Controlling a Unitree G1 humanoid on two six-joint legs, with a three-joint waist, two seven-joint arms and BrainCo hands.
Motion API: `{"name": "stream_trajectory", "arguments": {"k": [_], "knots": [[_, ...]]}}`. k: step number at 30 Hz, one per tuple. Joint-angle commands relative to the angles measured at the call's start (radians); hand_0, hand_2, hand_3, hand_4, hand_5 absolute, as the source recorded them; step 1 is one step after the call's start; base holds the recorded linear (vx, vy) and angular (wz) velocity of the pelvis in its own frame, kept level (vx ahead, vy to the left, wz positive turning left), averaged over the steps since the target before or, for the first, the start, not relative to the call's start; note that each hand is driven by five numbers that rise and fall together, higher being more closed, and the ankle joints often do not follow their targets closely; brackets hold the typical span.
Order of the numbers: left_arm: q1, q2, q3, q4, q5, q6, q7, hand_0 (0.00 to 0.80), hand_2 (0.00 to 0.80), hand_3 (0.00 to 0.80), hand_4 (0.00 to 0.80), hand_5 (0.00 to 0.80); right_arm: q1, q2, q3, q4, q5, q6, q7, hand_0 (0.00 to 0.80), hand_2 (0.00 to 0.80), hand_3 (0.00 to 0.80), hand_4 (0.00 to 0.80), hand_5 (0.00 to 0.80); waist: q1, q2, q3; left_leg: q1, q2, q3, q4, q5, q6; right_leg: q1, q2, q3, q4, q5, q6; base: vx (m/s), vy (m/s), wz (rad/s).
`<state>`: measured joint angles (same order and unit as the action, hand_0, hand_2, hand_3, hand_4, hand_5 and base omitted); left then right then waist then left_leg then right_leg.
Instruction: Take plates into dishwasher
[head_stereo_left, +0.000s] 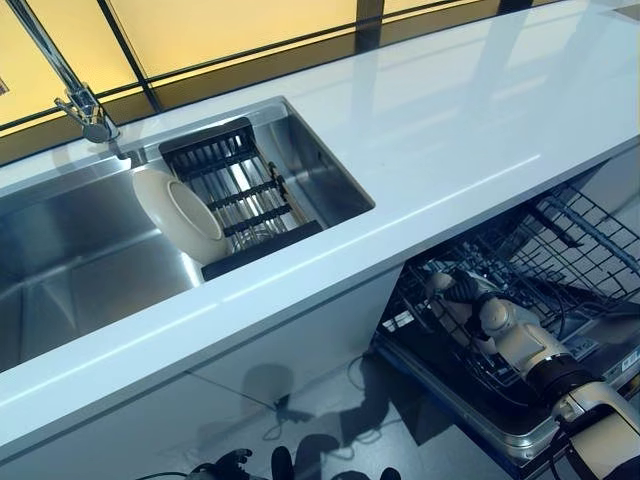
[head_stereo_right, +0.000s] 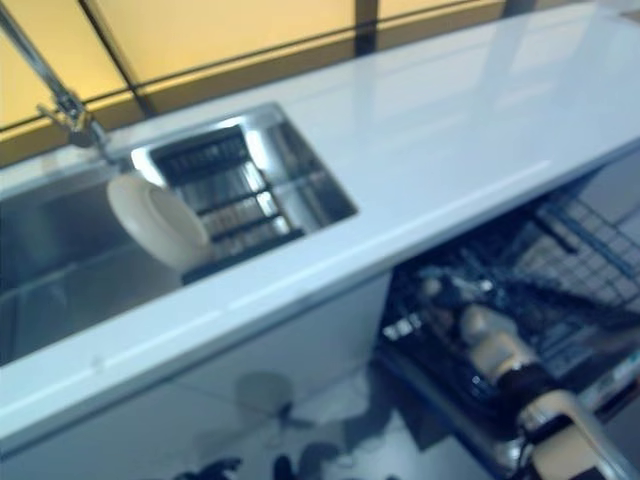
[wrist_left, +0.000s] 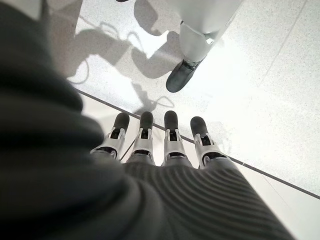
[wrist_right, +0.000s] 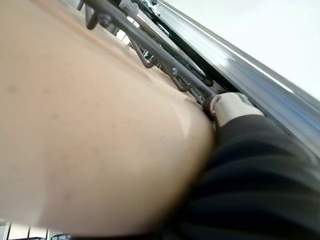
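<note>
Our right hand (head_stereo_left: 462, 292) is down in the dishwasher rack (head_stereo_left: 560, 250), fingers clamped on a cream plate (wrist_right: 90, 130), not yet slotted. Second plate (head_stereo_left: 180, 215) waits in the sink's drying rack (head_stereo_left: 240, 190). Left hand (wrist_left: 160, 145) idle, fingers straight, empty.

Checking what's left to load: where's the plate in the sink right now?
In the left eye view the cream plate leans on edge in the steel sink, at the left end of the black drying rack, below the faucet and left of the open dishwasher rack.

two plates (head_stereo_left: 180, 215) (wrist_right: 90, 140), one sink rack (head_stereo_left: 240, 190), one dishwasher basket (head_stereo_left: 560, 250)
</note>
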<state>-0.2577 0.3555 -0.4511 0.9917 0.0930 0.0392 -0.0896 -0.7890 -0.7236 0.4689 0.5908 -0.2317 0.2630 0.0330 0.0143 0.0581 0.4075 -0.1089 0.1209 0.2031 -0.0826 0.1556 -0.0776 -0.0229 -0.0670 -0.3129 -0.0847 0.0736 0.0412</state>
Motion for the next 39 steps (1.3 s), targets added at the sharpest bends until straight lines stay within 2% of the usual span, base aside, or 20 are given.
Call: {"name": "stream_trajectory", "arguments": {"k": [1, 3, 4, 5, 6, 7, 8, 27, 39], "knots": [[-0.022, 0.008, -0.027, 0.006, -0.008, 0.007, -0.008, 0.000, 0.000, 0.000, 0.000, 0.000, 0.013, 0.012, -0.006, 0.012, 0.016, -0.001, 0.009, 0.794, 0.794, 0.794, 0.794, 0.794, 0.004, -0.028, -0.039, -0.057, -0.047, 0.016, -0.005, -0.024, -0.018, -0.038, 0.030, 0.018, 0.081, -0.079, 0.013, 0.000, 0.000, 0.00], [-0.019, 0.007, -0.022, 0.006, -0.006, 0.008, -0.006, 0.000, 0.000, 0.000, 0.000, 0.000, 0.027, 0.011, -0.016, -0.001, 0.014, -0.004, 0.016, 0.781, 0.781, 0.781, 0.781, 0.781, 0.001, -0.033, -0.043, -0.052, -0.045, 0.017, -0.005, -0.025, -0.017, -0.034, 0.032, 0.018, 0.082, -0.080, 0.013, 0.000, 0.000, 0.00], [-0.019, 0.007, -0.021, 0.007, -0.004, 0.009, -0.006, 0.000, 0.000, 0.000, 0.000, 0.000, 0.030, 0.010, -0.019, -0.004, 0.011, -0.005, 0.019, 0.740, 0.740, 0.740, 0.740, 0.740, 0.001, -0.034, -0.044, -0.051, -0.045, 0.018, -0.005, -0.026, -0.017, -0.033, 0.032, 0.019, 0.082, -0.080, 0.013, 0.000, 0.000, 0.00], [-0.019, 0.007, -0.020, 0.007, -0.003, 0.010, -0.006, 0.000, 0.000, 0.000, 0.000, 0.000, 0.033, 0.010, -0.020, -0.007, 0.010, -0.004, 0.020, 0.687, 0.687, 0.687, 0.687, 0.687, 0.001, -0.035, -0.045, -0.050, -0.045, 0.018, -0.005, -0.026, -0.017, -0.032, 0.033, 0.019, 0.082, -0.080, 0.013, 0.000, 0.000, 0.00], [-0.019, 0.006, -0.016, 0.010, 0.000, 0.012, -0.006, 0.000, 0.000, 0.000, 0.000, 0.000, 0.040, 0.011, -0.022, -0.013, 0.008, -0.005, 0.018, 0.580, 0.580, 0.580, 0.580, 0.580, -0.001, -0.038, -0.048, -0.047, -0.044, 0.019, -0.005, -0.026, -0.017, -0.029, 0.034, 0.020, 0.081, -0.080, 0.013, 0.000, 0.000, 0.00], [-0.017, 0.004, -0.014, 0.013, 0.002, 0.012, -0.005, 0.000, 0.000, 0.000, 0.000, 0.000, 0.049, 0.012, -0.025, -0.018, 0.006, -0.007, 0.017, 0.417, 0.417, 0.417, 0.417, 0.417, -0.002, -0.041, -0.052, -0.044, -0.043, 0.021, -0.005, -0.027, -0.017, -0.025, 0.035, 0.020, 0.079, -0.080, 0.013, 0.000, 0.000, 0.00], [-0.012, 0.005, -0.010, 0.014, 0.005, 0.011, -0.006, 0.000, 0.000, 0.000, 0.000, 0.000, 0.057, 0.011, -0.031, -0.025, 0.010, -0.008, 0.013, 0.000, 0.000, 0.000, 0.000, 0.000, -0.003, -0.043, -0.055, -0.041, -0.042, 0.022, -0.005, -0.027, -0.017, -0.022, 0.035, 0.020, 0.079, -0.080, 0.014, 0.000, 0.000, 0.00], [0.052, 0.003, 0.053, 0.050, 0.048, 0.002, 0.000, 0.000, 0.000, 0.000, 0.000, 0.000, 0.203, -0.041, -0.189, -0.218, 0.058, -0.010, -0.030, 0.000, 0.000, 0.000, 0.000, 0.000, -0.033, -0.085, -0.105, 0.005, -0.028, 0.051, -0.005, -0.037, -0.015, 0.034, 0.054, 0.049, 0.062, -0.084, 0.016, 0.000, -0.001, 0.00], [0.112, 0.001, 0.105, 0.090, 0.059, -0.029, 0.004, 0.000, 0.000, 0.000, 0.000, 0.000, 0.389, -0.071, -0.367, -0.243, 0.152, 0.028, -0.111, 0.000, 0.000, 0.000, 0.000, 0.000, -0.064, -0.106, -0.157, 0.054, -0.018, 0.083, -0.005, -0.065, -0.008, 0.073, 0.057, 0.073, 0.058, -0.099, 0.017, 0.018, 0.001, -0.09]]}}
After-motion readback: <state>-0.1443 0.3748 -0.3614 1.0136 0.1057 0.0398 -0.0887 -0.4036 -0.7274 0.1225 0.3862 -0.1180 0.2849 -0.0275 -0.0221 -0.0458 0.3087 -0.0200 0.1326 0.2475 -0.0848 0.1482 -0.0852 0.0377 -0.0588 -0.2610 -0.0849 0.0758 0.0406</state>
